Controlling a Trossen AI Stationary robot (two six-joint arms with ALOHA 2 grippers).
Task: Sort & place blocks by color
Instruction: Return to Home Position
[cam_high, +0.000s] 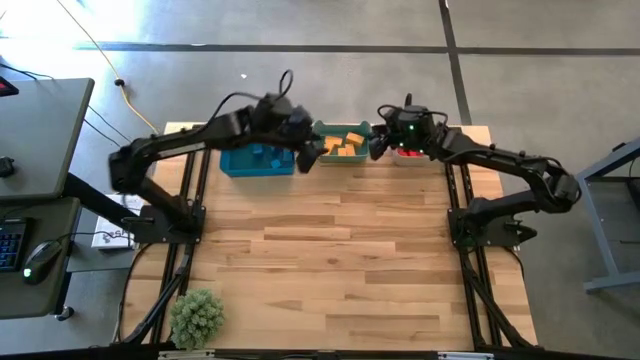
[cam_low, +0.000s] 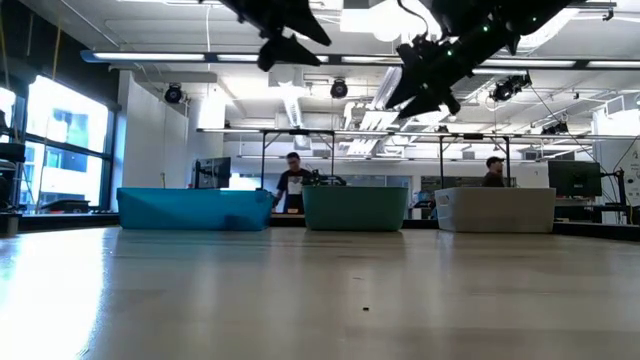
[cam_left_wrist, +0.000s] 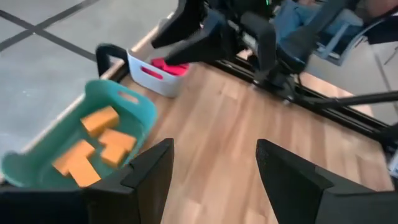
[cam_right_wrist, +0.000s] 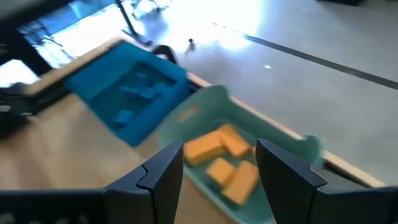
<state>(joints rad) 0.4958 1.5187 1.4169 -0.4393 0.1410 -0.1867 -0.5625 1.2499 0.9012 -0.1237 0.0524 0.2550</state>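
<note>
Three bins stand in a row at the table's far edge: a blue bin (cam_high: 257, 158) with blue blocks (cam_right_wrist: 138, 93), a teal bin (cam_high: 342, 142) with orange blocks (cam_left_wrist: 99, 144), and a white bin (cam_left_wrist: 152, 76) with red blocks (cam_left_wrist: 168, 65). My left gripper (cam_left_wrist: 214, 165) is open with nothing between its fingers, raised above the table between the blue and teal bins. My right gripper (cam_right_wrist: 219, 163) is open too, raised between the teal and white bins, with nothing between its fingers.
A small green plant (cam_high: 196, 316) sits at the table's near left corner. Bare wood (cam_high: 340, 250) fills the middle and near part of the table. People show in the room behind the bins in the low view.
</note>
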